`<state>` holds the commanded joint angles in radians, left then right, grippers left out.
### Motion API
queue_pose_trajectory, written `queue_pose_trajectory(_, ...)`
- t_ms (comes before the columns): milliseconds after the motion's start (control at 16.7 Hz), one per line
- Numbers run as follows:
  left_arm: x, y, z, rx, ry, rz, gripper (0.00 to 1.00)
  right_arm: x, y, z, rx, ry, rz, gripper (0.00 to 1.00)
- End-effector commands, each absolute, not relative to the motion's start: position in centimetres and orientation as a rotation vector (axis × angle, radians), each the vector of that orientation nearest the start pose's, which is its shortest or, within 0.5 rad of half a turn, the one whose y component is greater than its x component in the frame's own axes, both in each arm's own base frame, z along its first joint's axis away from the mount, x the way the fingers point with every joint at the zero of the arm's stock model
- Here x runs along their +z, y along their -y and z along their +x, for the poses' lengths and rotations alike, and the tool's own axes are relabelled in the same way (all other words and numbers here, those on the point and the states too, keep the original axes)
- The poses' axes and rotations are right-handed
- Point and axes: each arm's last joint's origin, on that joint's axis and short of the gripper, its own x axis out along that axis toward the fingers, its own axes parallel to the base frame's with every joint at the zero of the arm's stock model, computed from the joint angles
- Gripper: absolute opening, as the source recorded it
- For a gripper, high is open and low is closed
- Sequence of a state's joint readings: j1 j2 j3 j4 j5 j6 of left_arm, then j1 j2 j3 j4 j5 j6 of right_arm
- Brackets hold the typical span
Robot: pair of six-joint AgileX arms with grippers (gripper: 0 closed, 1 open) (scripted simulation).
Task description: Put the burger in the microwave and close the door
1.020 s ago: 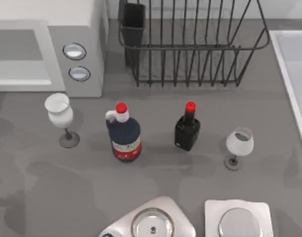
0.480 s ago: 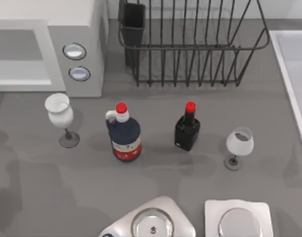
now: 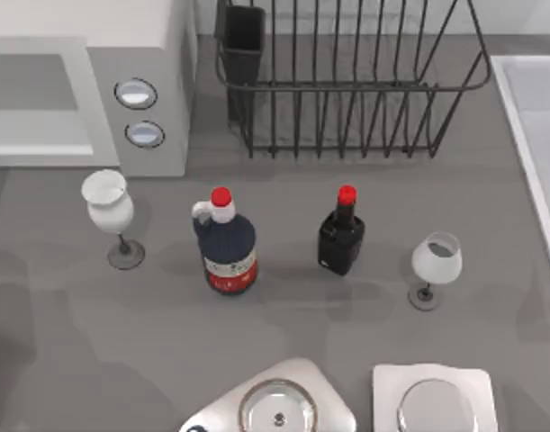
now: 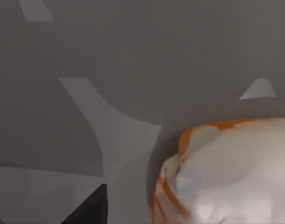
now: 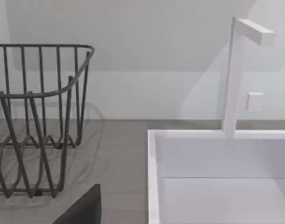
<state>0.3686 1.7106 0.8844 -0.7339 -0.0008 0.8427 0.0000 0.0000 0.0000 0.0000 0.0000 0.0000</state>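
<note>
burger close under left wrist camera, microwave at back left

microwave (image 3: 85, 85) standing at the back left of the table in the top view, white-grey, with grey side panel and two round silver-blue knobs (image 3: 136, 93). white-framed front with greyish window (image 3: 31, 106) seen from above; whether the door is open or closed cannot be told from this angle.

burger (image 4: 226, 172) seen very near in the left wrist view, pale with orange edges, lying against grey table surface (image 4: 133, 56). dark fingertip (image 4: 88, 210) of the left gripper visible beside it, apart from the burger. left pincer state: cannot tell.

right wrist view facing a dark wire dish rack (image 5: 37, 116) and a white sink (image 5: 217, 177) with a white tap (image 5: 235, 74). dark fingertip (image 5: 81, 210) at the frame edge. right pincer state: cannot tell.

on the table in the top view: wine glass (image 3: 111, 216) in front of the microwave, dark blue jug with red cap (image 3: 226, 241) near the middle, small black bottle with red cap (image 3: 341, 232) to its right, second wine glass (image 3: 434, 268) further right. dish rack (image 3: 347, 81) at the back centre. two pale appliances at the near edge.
</note>
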Motion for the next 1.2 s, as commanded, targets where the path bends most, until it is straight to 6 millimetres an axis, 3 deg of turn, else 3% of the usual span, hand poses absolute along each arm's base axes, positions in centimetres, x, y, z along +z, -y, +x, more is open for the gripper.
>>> queue_pose_trajectory(240, 9.3, -9.9, 25.1, -0.369, -1.539, 0.371, 1.00, 16.0, 0.1, 10.6, 0.000, 0.000, 0.000, 1.00)
queue_pose_trajectory(480, 9.2, -9.9, 25.1, -0.370, -1.540, 0.370, 1.00, 16.0, 0.1, 10.6, 0.000, 0.000, 0.000, 1.00)
queue_pose_trajectory(1200, 9.2, -9.9, 25.1, -0.370, -1.540, 0.370, 0.10, 16.0, 0.1, 10.6, 0.000, 0.000, 0.000, 1.00)
